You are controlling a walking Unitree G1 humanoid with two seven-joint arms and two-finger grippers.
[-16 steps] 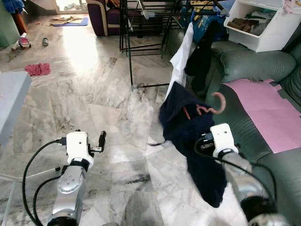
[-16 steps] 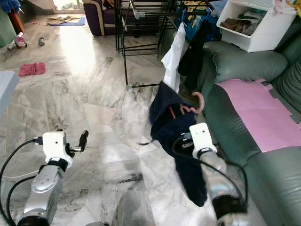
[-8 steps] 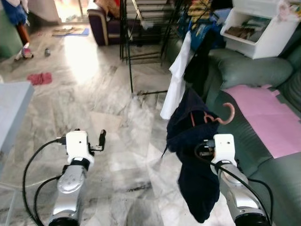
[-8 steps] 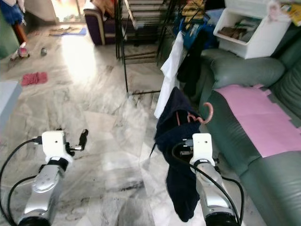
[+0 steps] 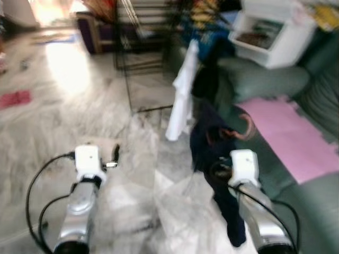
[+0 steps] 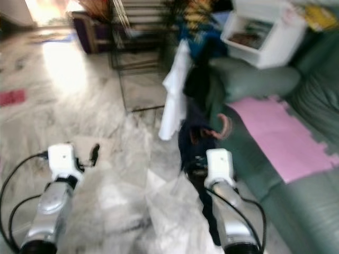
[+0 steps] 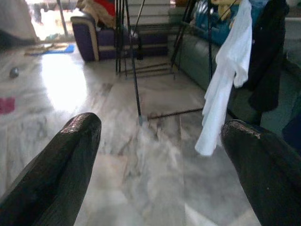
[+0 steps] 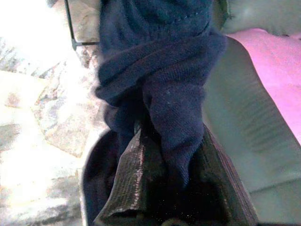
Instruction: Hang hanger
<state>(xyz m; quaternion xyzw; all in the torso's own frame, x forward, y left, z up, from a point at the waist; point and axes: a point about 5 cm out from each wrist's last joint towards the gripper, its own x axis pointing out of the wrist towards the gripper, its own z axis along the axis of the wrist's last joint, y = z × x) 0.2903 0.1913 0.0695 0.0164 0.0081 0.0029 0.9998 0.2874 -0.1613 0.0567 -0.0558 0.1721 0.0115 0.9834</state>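
- In the left eye view, which is blurred, the marble floor (image 5: 79,106) is lying wide and free on the robot's left side. On the right side the green sofa (image 5: 275,84) with a pink mat (image 5: 288,135) is closing the room. Ahead, the black drying rack (image 5: 127,58) is standing on thin legs, and a white shirt (image 5: 180,100) is hanging beside a dark garment near the sofa's edge.
- In the same view the right hand (image 5: 220,172) is gripping a navy garment (image 5: 222,185) that is carrying a pink hanger (image 5: 238,129). The hanger's hook is standing up just above the hand, between the white shirt and the pink mat, and the cloth is hanging down past the wrist.
- In the right eye view the left hand (image 6: 94,153) is hovering over the bare floor, well apart from the garment, and a white bin (image 6: 259,37) is resting on top of the sofa back.
- In the left wrist view the two fingers (image 7: 61,160) are standing wide apart and are grasping nothing; between them I am seeing floor, the rack's leg and the white shirt.
- In the right wrist view the fingers (image 8: 136,174) are clenched on a bunched fold of the navy garment, with the sofa's edge just beside it.
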